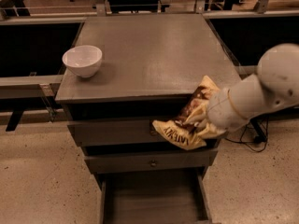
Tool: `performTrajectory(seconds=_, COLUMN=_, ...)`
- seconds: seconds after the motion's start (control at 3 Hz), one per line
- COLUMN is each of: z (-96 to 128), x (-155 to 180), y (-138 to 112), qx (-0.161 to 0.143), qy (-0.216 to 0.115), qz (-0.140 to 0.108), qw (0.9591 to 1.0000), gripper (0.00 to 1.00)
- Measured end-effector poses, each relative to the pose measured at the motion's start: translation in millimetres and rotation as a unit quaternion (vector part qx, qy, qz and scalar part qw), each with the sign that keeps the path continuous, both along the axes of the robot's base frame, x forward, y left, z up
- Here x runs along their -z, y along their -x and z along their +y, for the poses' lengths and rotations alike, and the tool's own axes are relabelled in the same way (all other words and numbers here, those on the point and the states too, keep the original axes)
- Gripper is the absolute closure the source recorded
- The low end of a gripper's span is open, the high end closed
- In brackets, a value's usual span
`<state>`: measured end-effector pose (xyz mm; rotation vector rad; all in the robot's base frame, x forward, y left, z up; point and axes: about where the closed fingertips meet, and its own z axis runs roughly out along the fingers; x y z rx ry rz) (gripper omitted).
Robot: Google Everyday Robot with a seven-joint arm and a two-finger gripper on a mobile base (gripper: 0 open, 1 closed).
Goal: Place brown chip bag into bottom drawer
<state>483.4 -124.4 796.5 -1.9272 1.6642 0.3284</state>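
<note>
One step in hand: the carry; the gripper [202, 120] is pinching the brown chip bag [183, 127] between its jaws.
Bag: hanging in the air before the upper drawers [117, 133], toward their right side.
Bottom drawer [152, 197]: standing pulled open, below the bag.
Next move, likely: lowering over the tray, then releasing.

The open grey metal bottom drawer [152, 200], at six o'clock, runs off the lower edge. The gripper [202, 121], at four o'clock, grips the wrinkly dark-brown and pale-yellow foil chip bag [180, 134], whose folds hide its tips.
</note>
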Motion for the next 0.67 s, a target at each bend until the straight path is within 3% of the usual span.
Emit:
performTrajectory(seconds=0.33, z=-7.3, x=95.1, y=21.8, qx=0.060, qy=-0.022, qz=0.050, qw=0.9967, gripper=1.00)
performTrajectory(seconds=0.67, z=-15.0, x=168.1, y=31.5, qx=0.095, qy=-0.022, qz=0.065, qw=0.9931, gripper=1.00)
